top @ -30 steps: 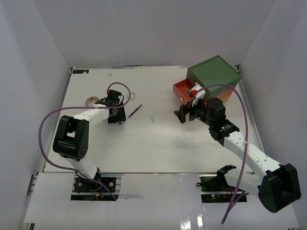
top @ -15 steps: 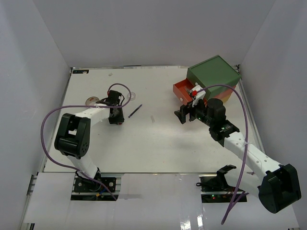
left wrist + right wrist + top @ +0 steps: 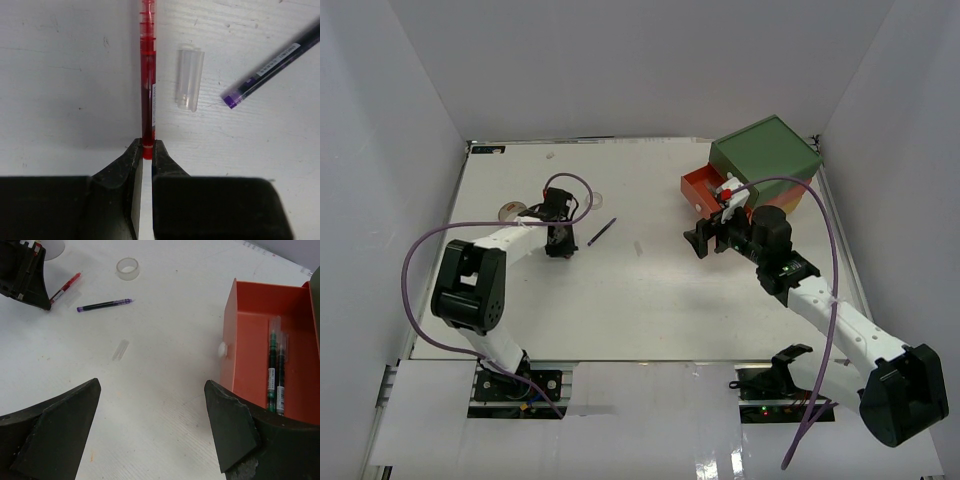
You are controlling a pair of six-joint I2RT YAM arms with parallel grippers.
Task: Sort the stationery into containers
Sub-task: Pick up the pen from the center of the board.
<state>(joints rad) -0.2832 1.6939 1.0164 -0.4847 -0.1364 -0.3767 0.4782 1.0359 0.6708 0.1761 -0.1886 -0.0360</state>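
My left gripper [image 3: 147, 150] is shut on the near end of a thin red pen [image 3: 147, 75] that lies on the white table, straight out from the fingertips. Beside it are a clear pen cap [image 3: 190, 77] and a dark purple-tipped pen [image 3: 272, 67]. In the top view the left gripper [image 3: 558, 245] is at the table's left-centre. My right gripper [image 3: 152, 390] hangs open and empty just left of the pulled-out orange drawer [image 3: 250, 315], which holds two pens [image 3: 275, 370]. The green-topped chest [image 3: 765, 150] stands at the back right.
A clear tape roll [image 3: 127, 268] lies beyond the dark pen [image 3: 104, 305]. A beige tape roll [image 3: 512, 211] sits left of the left gripper. The clear cap [image 3: 120, 350] lies mid-table between the arms. White walls enclose the table on three sides.
The left gripper's jaws have closed on the end of the red pen. The right arm and gripper have not moved.
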